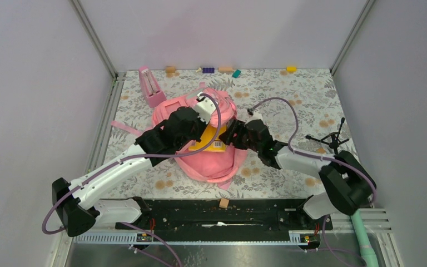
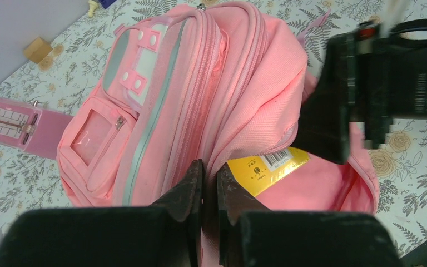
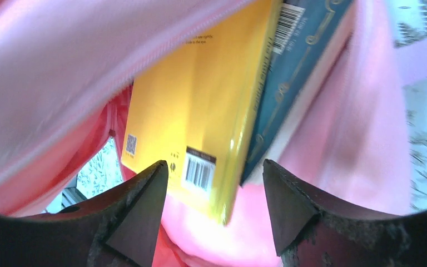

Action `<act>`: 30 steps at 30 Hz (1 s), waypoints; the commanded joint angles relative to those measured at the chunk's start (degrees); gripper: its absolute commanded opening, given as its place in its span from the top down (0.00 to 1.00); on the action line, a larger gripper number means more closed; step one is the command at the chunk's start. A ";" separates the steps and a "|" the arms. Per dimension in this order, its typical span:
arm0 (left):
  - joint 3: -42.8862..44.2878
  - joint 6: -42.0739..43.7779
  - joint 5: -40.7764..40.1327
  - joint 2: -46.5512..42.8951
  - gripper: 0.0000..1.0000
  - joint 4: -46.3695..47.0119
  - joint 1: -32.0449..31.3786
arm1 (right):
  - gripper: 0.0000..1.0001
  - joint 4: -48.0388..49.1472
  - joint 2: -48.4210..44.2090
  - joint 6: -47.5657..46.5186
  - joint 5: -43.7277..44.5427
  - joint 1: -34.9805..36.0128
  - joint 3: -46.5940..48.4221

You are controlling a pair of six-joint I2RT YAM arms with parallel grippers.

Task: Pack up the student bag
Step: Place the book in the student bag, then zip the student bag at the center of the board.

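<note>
Your student bag lies on the table with a yellow book and a teal book partly in its mouth, left gripper clamped on the rim, right gripper spread apart behind them; seating them and zipping likely remain.

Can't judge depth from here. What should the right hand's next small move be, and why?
Probably push the yellow book deeper with the right hand: its jaws stand open at the book's corner, and the book, a teal book beside it, pokes from the mouth of the student bag, pinched open by the left hand.
</note>
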 commanded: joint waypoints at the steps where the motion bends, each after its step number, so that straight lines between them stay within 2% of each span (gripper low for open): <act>1: 2.31 -0.69 1.67 -3.53 1.00 8.89 0.61 | 0.29 -0.47 -11.66 -3.23 5.39 0.28 -5.50; 6: 3.36 -0.86 2.41 -2.83 1.00 7.20 0.64 | 0.20 -9.21 -20.24 -8.65 6.21 -0.41 -7.03; 11: 3.79 0.59 1.91 -3.49 1.00 4.24 0.87 | 0.16 -14.68 -26.31 -14.69 1.43 -6.49 -8.83; 15: -0.39 1.14 4.36 -5.07 1.00 4.12 1.49 | 0.16 -16.26 -29.42 -16.66 -6.22 -14.11 -10.08; 19: -1.83 -1.34 9.00 -3.79 1.00 5.21 1.59 | 0.19 -18.26 -29.99 -21.14 -10.61 -14.56 -10.05; 23: 2.02 -3.80 13.30 0.76 1.00 5.68 1.59 | 0.26 -18.73 -28.89 -15.36 -10.66 -13.23 -13.31; 27: 3.95 -8.57 15.64 4.44 1.00 9.42 1.59 | 0.26 -17.01 -29.68 -9.85 -5.61 -6.67 -18.25; 30: 4.01 -11.03 16.14 6.48 1.00 12.46 1.59 | 0.26 -11.60 -28.67 -3.54 -6.31 -3.53 -22.08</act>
